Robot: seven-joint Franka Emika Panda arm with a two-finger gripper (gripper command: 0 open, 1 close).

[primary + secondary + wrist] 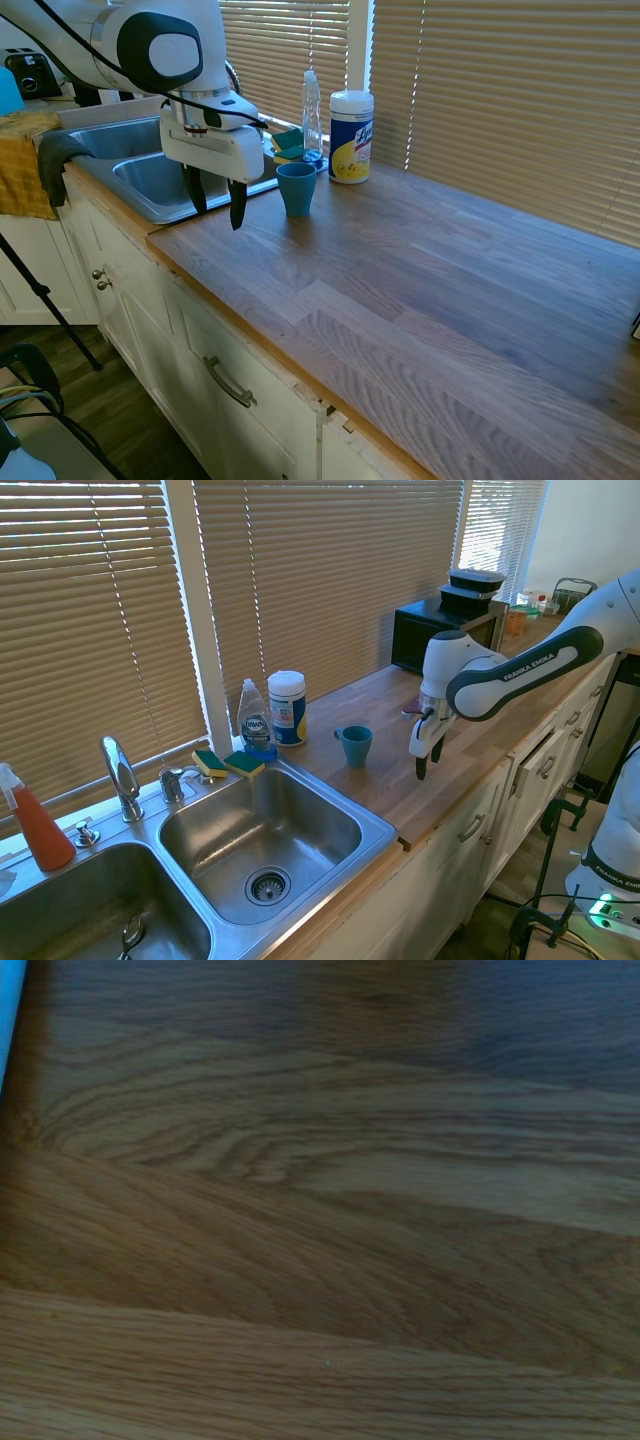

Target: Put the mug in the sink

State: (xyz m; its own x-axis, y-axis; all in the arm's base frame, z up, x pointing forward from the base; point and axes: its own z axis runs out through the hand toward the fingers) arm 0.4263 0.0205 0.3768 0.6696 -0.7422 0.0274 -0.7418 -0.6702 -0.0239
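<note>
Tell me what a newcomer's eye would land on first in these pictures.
First the white arm's gripper, fingers open and pointing down over the wooden counter, holding nothing. Next the teal mug, upright on the counter between the gripper and the white wipes canister. Then the steel sink, with sponges and a dish soap bottle behind it.

Mug (355,745) stands on counter (470,720), between sink (265,830) and hand (428,757).
</note>
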